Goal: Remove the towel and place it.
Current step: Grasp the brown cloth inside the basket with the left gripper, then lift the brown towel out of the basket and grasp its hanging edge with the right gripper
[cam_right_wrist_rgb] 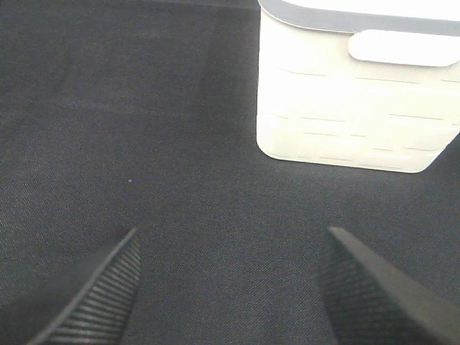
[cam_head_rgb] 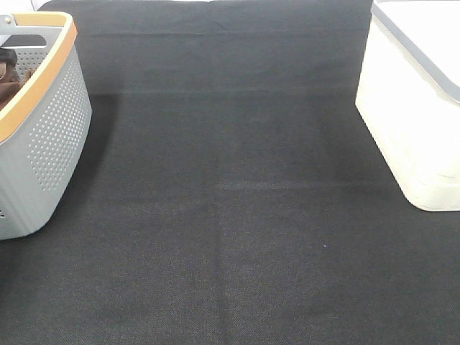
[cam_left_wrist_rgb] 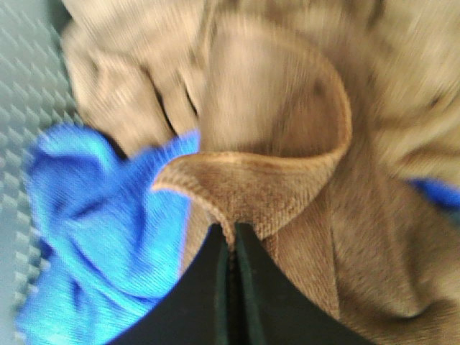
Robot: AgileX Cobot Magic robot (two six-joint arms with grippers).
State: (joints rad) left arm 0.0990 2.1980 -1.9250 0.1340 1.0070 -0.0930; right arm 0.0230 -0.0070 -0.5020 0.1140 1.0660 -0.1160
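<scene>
Table cover (cam_head_rgb: pixel 230 237): black woven cloth, flat.
Basket (cam_head_rgb: pixel 54 136): grey, perforated wall, orange rim, at the left of the high view.
Towel (cam_left_wrist_rgb: pixel 287 129): brown, crumpled inside the basket, one hem folded up.
Blue cloth (cam_left_wrist_rgb: pixel 93 237): inside the basket, touching the towel.
Bin (cam_right_wrist_rgb: pixel 338 108): white, grey-edged, well apart from the basket.
Left gripper (cam_left_wrist_rgb: pixel 231 233): inside the basket, clenched on the towel's hem.
Right gripper (cam_right_wrist_rgb: pixel 230 280): released, jaws spread wide — over the cover, well apart from the basket.

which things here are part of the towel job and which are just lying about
Job: towel, left claw shut on its edge, grey basket holding it.
Lying about: blue cloth, white bin, open right claw.
</scene>
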